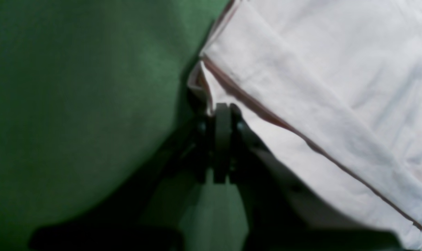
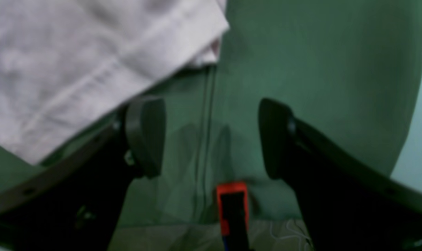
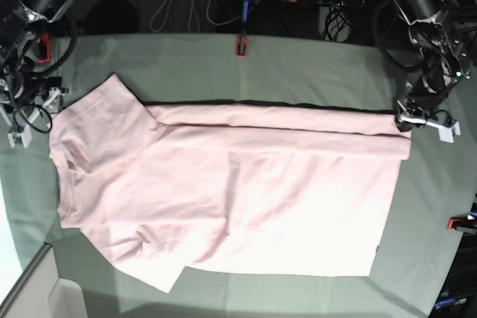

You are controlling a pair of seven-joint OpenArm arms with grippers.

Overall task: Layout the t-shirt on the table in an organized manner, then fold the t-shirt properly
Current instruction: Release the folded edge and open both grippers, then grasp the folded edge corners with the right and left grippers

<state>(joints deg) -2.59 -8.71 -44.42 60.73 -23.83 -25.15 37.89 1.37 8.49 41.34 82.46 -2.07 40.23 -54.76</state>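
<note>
Jaws of the left gripper are pressed together, pinching the corner of the t-shirt, which lies spread on the tabletop. Jaws of the right gripper stand spread; the shirt's sleeve lies just beside one finger.

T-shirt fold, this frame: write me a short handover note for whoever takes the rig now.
Left claw: shut on the t-shirt, pinching the corner of its folded far edge.
Right claw: open, holding nothing, over bare table just off the shirt's sleeve end; a red-and-black clamp lies below it.
Done: shirt laid flat, far long edge folded inward.
Left: the near edge, both sleeves and the crosswise folds are not yet folded; the near sleeve is still rumpled.
</note>
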